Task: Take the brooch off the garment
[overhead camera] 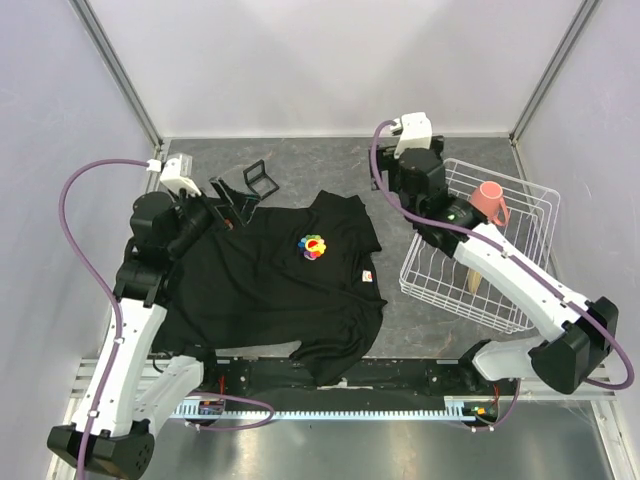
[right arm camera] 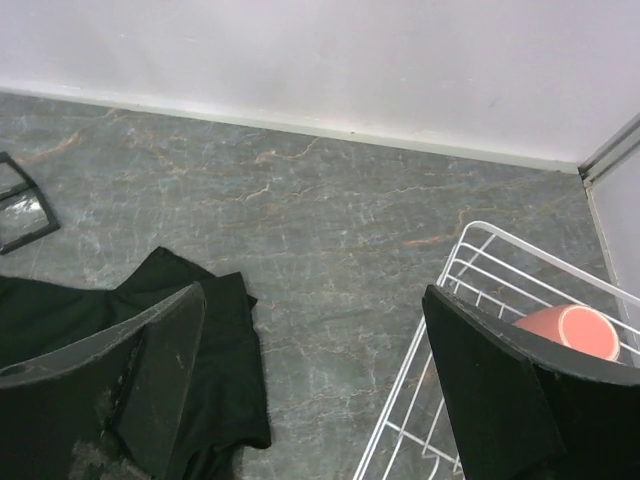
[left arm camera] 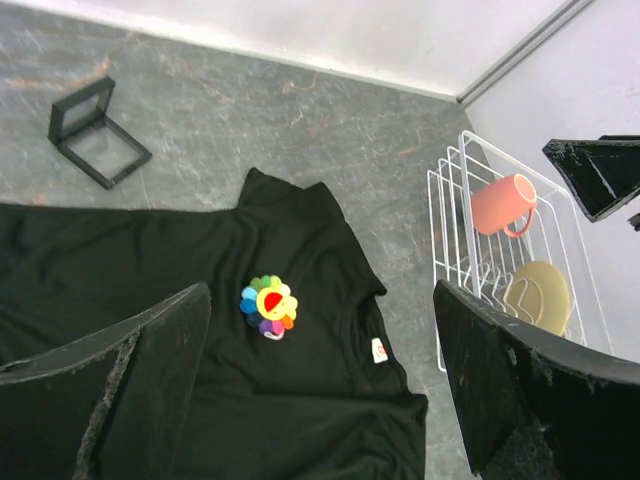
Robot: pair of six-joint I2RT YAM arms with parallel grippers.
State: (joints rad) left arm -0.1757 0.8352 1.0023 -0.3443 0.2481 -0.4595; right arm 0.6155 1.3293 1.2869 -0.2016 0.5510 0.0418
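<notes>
The garment, a black T-shirt point(overhead camera: 270, 290), lies spread flat on the grey table. The brooch point(overhead camera: 313, 246), a small round many-coloured flower, sits on its chest; it also shows in the left wrist view point(left arm camera: 268, 304), with the shirt point(left arm camera: 300, 400) under it. A small white-red label point(left arm camera: 379, 350) lies to the brooch's right. My left gripper point(left arm camera: 320, 300) is open and empty, held above the shirt's left shoulder point(overhead camera: 228, 203). My right gripper point(right arm camera: 312, 295) is open and empty, raised over bare table beside a sleeve point(right arm camera: 220, 340), above the shirt's far right corner point(overhead camera: 400, 190).
A white wire rack point(overhead camera: 440, 300) stands on the right, holding a pink mug point(overhead camera: 488, 203) and a beige round piece point(left arm camera: 540, 295). A small black open frame point(overhead camera: 258, 178) stands behind the shirt. Walls close the back and both sides.
</notes>
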